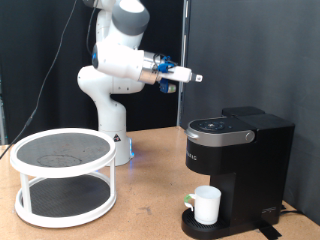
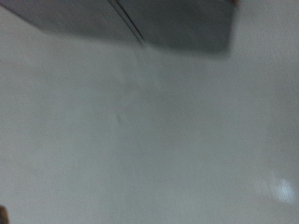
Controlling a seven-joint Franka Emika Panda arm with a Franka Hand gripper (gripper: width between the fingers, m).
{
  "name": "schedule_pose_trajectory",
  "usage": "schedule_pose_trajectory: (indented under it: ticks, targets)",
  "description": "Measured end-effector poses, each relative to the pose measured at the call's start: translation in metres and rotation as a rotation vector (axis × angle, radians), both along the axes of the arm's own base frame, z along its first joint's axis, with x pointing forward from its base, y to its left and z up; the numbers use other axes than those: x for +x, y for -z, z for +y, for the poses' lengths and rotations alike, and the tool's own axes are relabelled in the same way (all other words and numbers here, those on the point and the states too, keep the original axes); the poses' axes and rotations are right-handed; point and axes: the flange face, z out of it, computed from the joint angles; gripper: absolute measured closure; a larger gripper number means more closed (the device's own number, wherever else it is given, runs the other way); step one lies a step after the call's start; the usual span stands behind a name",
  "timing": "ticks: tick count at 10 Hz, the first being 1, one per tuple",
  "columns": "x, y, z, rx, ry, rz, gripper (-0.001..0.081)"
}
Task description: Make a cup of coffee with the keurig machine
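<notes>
The keurig machine (image 1: 238, 150) stands on the wooden table at the exterior view's right, its lid down. The cup (image 1: 207, 204) sits on the machine's round drip base (image 1: 200, 226), under the spout, with its handle towards the exterior view's left. My gripper (image 1: 196, 77) is held high in the air, above and to the exterior view's left of the machine, pointing sideways to the right. Nothing shows between its fingers. The wrist view shows only a blurred pale wall (image 2: 159, 140) with a dark edge; no fingers or task objects appear in it.
A white two-tier round rack (image 1: 62, 175) with dark mesh shelves stands on the table at the exterior view's left. The robot's white base (image 1: 112, 130) rises behind it. A black curtain hangs behind the scene.
</notes>
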Motion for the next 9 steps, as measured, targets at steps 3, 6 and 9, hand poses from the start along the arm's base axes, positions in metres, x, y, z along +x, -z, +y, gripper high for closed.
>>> schedule_pose_trajectory:
  ticks: [3,6,9]
  targets:
    - [0.025,-0.035,0.016,-0.373,0.032,-0.153,0.0072]
    - [0.044,-0.070,0.023,-0.633,-0.113,-0.274,0.0072]
    - [0.058,-0.070,0.020,-0.641,-0.134,-0.277,0.0072]
